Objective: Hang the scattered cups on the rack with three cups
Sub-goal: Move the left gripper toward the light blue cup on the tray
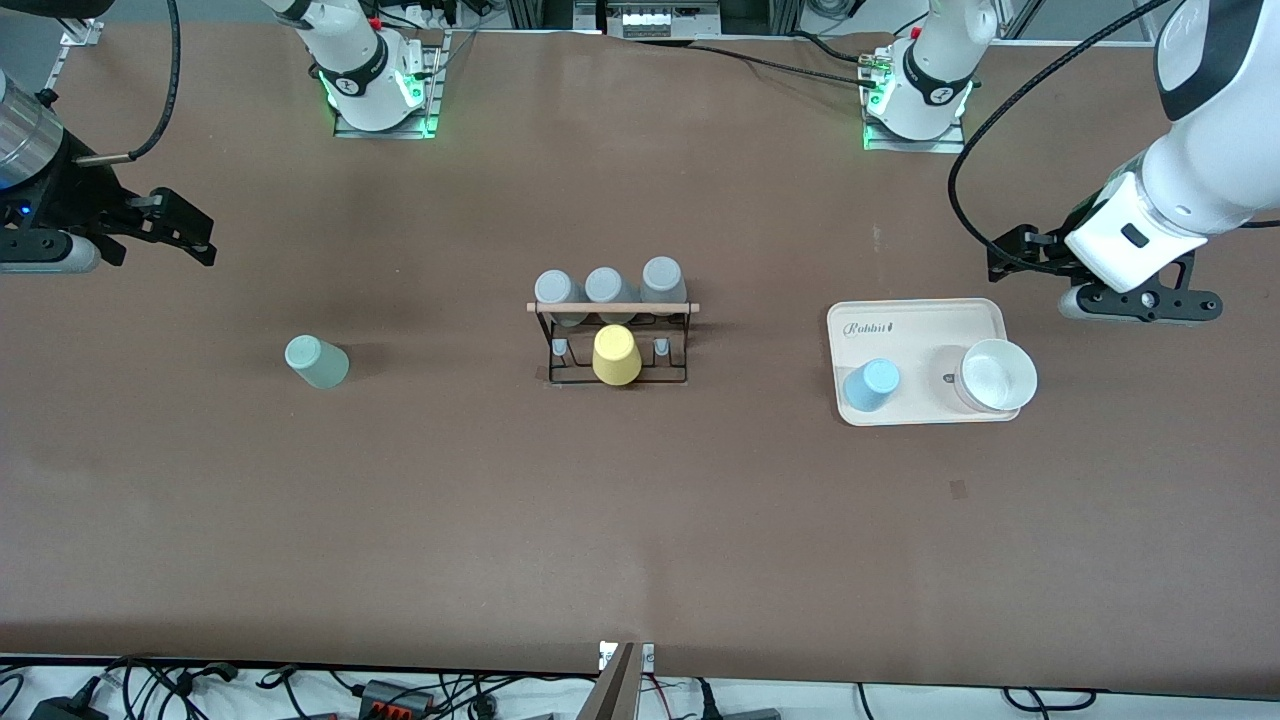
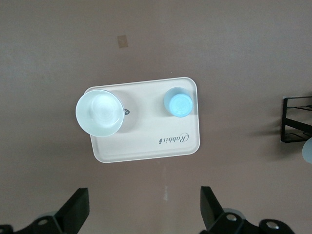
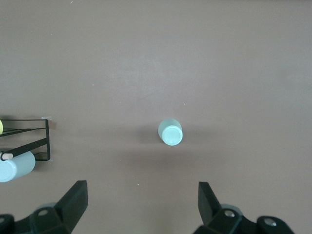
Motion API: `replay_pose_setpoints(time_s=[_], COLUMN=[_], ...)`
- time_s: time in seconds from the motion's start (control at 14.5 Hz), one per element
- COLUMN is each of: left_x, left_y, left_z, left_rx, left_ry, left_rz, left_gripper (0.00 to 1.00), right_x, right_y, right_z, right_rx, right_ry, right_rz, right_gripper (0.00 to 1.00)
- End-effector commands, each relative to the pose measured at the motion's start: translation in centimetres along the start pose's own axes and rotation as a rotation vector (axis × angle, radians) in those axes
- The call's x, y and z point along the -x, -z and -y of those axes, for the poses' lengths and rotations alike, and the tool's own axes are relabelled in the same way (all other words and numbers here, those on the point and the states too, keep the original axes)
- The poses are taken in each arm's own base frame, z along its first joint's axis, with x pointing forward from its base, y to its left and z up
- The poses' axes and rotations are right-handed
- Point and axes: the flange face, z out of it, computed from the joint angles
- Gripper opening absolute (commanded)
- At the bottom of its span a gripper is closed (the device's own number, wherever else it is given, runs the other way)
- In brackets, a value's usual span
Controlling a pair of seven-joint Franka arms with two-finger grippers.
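Observation:
The mint green cup [image 1: 317, 362] stands mouth down on the table toward the right arm's end; it also shows in the right wrist view [image 3: 170, 132]. The light blue cup [image 1: 870, 385] stands mouth down on the cream tray [image 1: 920, 320]; it also shows in the left wrist view [image 2: 178, 102]. The black wire rack [image 1: 612, 345] stands mid-table with three grey cups [image 1: 607, 287] on its row farther from the front camera. My right gripper [image 1: 40, 255] is open and empty, high over the table [image 3: 141, 204]. My left gripper [image 1: 1140, 303] is open and empty beside the tray [image 2: 145, 209].
A yellow cup [image 1: 616, 355] sits on the rack's nearer row, with a bare peg on each side of it. A white bowl [image 1: 995, 375] stands on the tray beside the blue cup. Cables run along the table's edge by the arm bases.

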Motion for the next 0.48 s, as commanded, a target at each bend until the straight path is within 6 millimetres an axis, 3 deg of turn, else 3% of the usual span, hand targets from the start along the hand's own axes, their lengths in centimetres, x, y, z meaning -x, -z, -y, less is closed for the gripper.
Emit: replay_pose_setpoints(time_s=[0.0,0.21,0.41], left_x=[-0.1,-0.2,-2.7], left_y=[0.4,0.2,-2.5], left_z=[0.3,0.1,-0.1], left_rx=[0.008,0.009,0.022], left_ry=[-0.002,-0.006,-0.019], left_rz=[-0.002,0.003,0.041], left_gripper=[1.00,1.00,1.00], right_x=[-0.3,-0.2,-0.2], right_y=[0.0,0.1,0.1], right_z=[0.4,0.6,0.6], right_rx=[-0.007,-0.004,-0.004], right_ry=[-0.036,-0.031,-0.031], right_rz=[-0.011,-0.010,-0.009], right_gripper=[1.00,1.00,1.00])
